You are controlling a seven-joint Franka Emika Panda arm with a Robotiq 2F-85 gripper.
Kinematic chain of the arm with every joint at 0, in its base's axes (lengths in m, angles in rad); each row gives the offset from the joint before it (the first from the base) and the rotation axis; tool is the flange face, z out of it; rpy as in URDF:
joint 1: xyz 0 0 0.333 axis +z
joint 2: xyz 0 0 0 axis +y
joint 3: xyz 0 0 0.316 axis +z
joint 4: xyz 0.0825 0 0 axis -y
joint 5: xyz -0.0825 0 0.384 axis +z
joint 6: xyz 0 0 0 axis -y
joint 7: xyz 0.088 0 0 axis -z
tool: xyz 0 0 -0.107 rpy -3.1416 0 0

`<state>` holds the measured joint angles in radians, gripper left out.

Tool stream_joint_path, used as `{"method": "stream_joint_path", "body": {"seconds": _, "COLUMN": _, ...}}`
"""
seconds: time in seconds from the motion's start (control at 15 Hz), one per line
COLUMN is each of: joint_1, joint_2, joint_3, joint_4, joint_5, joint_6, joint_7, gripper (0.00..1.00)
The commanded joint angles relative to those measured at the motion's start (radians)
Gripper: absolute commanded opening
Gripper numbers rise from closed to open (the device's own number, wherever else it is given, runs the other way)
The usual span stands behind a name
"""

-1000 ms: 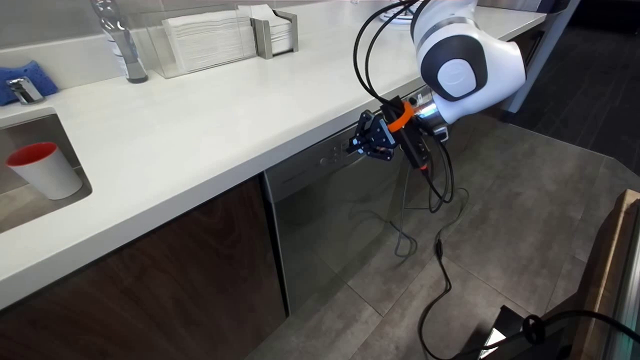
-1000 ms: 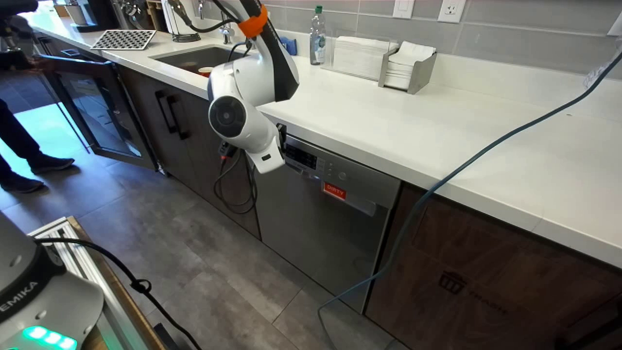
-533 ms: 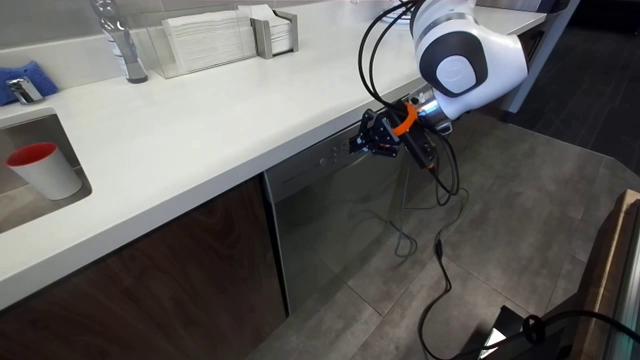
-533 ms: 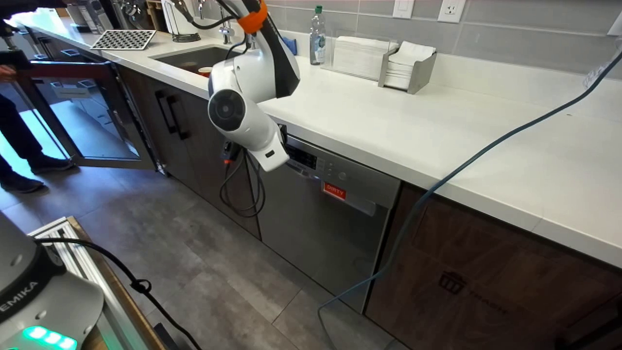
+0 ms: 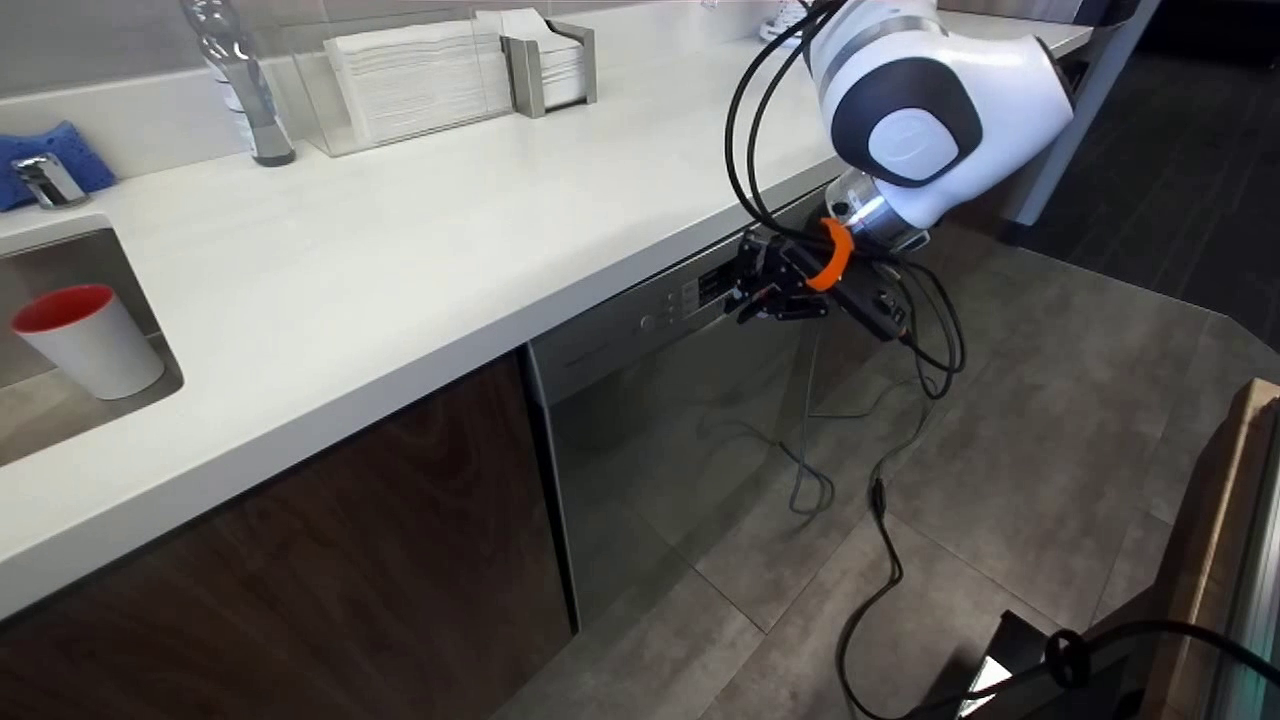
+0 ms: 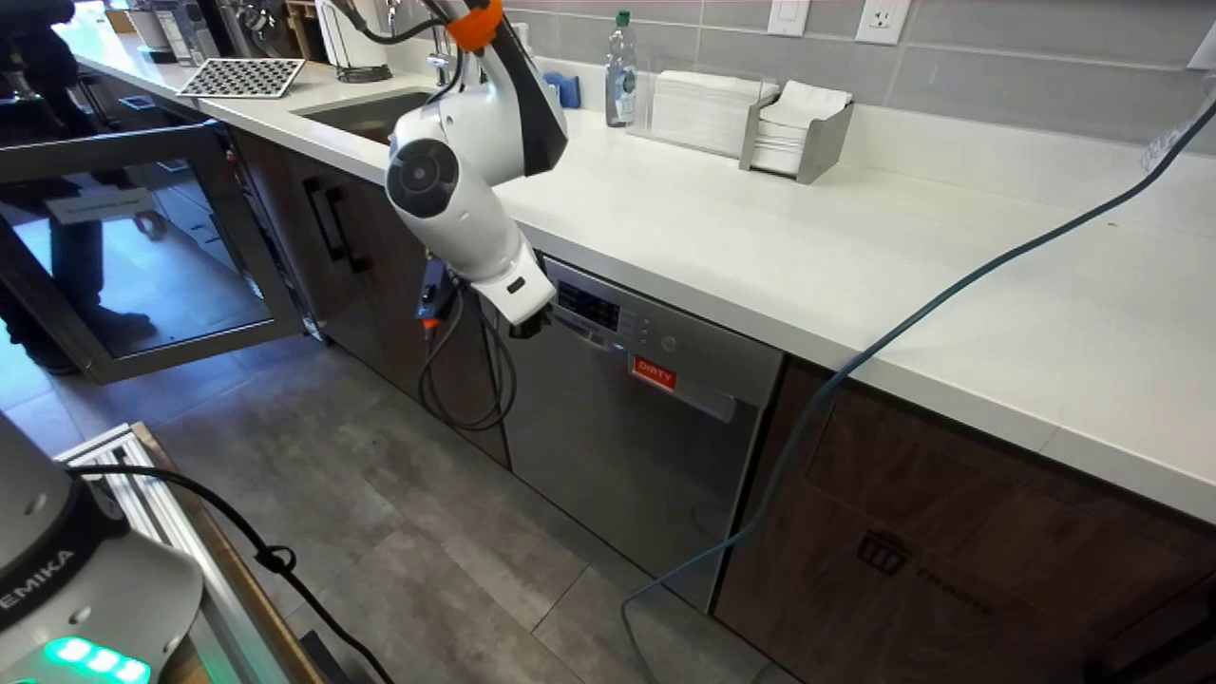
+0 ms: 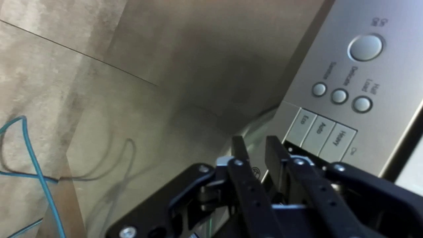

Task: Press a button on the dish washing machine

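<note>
The dish washing machine [image 5: 640, 440] is a grey steel front under the counter, and it also shows in an exterior view [image 6: 617, 456]. Its control strip has a dark display [image 6: 587, 306]. In the wrist view, the control panel [image 7: 393, 86] has a large round On/Off button [image 7: 365, 48], small round buttons [image 7: 339, 96] and flat Eco, Auto and Heavy buttons [image 7: 318, 135]. My gripper [image 7: 256, 140] is partly open and empty, its fingertips in front of the panel beside the Eco button; contact cannot be told. In an exterior view the gripper [image 5: 738, 300] is by the display; elsewhere the arm mostly hides it.
The white countertop [image 5: 420, 270] overhangs the panel. A napkin holder [image 6: 803, 138] and a soap bottle [image 6: 621, 76] stand on it. A red DIRTY sign [image 6: 654, 372] is on the machine. A blue cable [image 6: 788, 456] hangs across the front. A glass door [image 6: 142, 237] stands open.
My gripper has moved right along the panel and tilted, uncovering part of the dark display, in an exterior view. The arm has shifted slightly left in an exterior view. The glass door has swung further open.
</note>
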<state>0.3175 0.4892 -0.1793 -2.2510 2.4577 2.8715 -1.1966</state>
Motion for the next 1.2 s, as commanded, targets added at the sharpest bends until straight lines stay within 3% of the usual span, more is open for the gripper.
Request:
{"method": "stream_joint_path", "body": {"seconds": 0.0, "joint_1": 0.013, "joint_2": -0.053, "joint_3": 0.051, "joint_4": -0.041, "joint_5": -0.124, "joint_6": 0.119, "joint_7": 0.018, "gripper": 0.53}}
{"method": "stream_joint_path", "body": {"seconds": 0.4, "joint_1": -0.068, "joint_2": -0.122, "joint_3": 0.235, "joint_4": -0.145, "joint_5": -0.425, "joint_6": 0.23, "joint_7": 0.121, "gripper": 0.96}}
{"method": "stream_joint_path", "body": {"seconds": 0.47, "joint_1": -0.083, "joint_2": -0.13, "joint_3": 0.265, "joint_4": -0.167, "joint_5": -0.482, "joint_6": 0.236, "joint_7": 0.154, "gripper": 0.99}}
{"method": "stream_joint_path", "body": {"seconds": 0.6, "joint_1": -0.112, "joint_2": -0.147, "joint_3": 0.321, "joint_4": -0.217, "joint_5": -0.604, "joint_6": 0.244, "joint_7": 0.224, "gripper": 1.0}}
{"method": "stream_joint_path", "body": {"seconds": 0.67, "joint_1": -0.06, "joint_2": -0.158, "joint_3": 0.285, "joint_4": -0.251, "joint_5": -0.699, "joint_6": 0.232, "joint_7": 0.308, "gripper": 1.0}}
{"method": "stream_joint_path", "body": {"seconds": 0.73, "joint_1": -0.117, "joint_2": -0.164, "joint_3": 0.343, "joint_4": -0.27, "joint_5": -0.743, "joint_6": 0.243, "joint_7": 0.316, "gripper": 1.0}}
{"method": "stream_joint_path", "body": {"seconds": 1.13, "joint_1": -0.068, "joint_2": -0.232, "joint_3": 0.312, "joint_4": -0.414, "joint_5": -1.174, "joint_6": 0.226, "joint_7": 0.642, "gripper": 1.0}}
